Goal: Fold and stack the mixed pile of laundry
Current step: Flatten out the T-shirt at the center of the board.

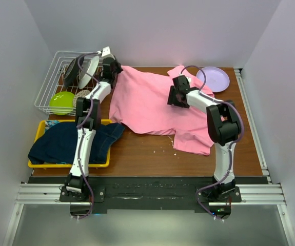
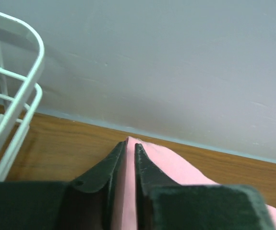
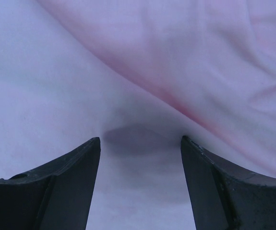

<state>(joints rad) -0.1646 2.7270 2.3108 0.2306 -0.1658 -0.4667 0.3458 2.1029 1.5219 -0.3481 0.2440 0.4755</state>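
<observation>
**Garment.** The pink T-shirt (image 1: 147, 105) lies spread on the bench (image 1: 142, 151), centre to right. Its body is largely flat. One sleeve reaches the far edge beside a purple plate (image 1: 216, 78), and a folded portion lies at the near right.

**Left jaws.** They are at the far-left corner of the shirt, just beside the white wire rack (image 1: 52, 77). The wrist view shows them clenched, with a thin edge of the pink cloth (image 2: 171, 163) pinched between them.

**Right jaws.** They are over the middle-right of the shirt and spread wide, grasping nothing. The wrist view shows only pink fabric (image 3: 128, 72) under and between the tips. Contact with the cloth cannot be confirmed.

**Other items.** The denim jacket (image 1: 60, 143) lies bunched in the yellow tray (image 1: 67, 165) at the near left, spilling over its right edge. A green bowl (image 1: 61, 101) sits in the rack.
</observation>
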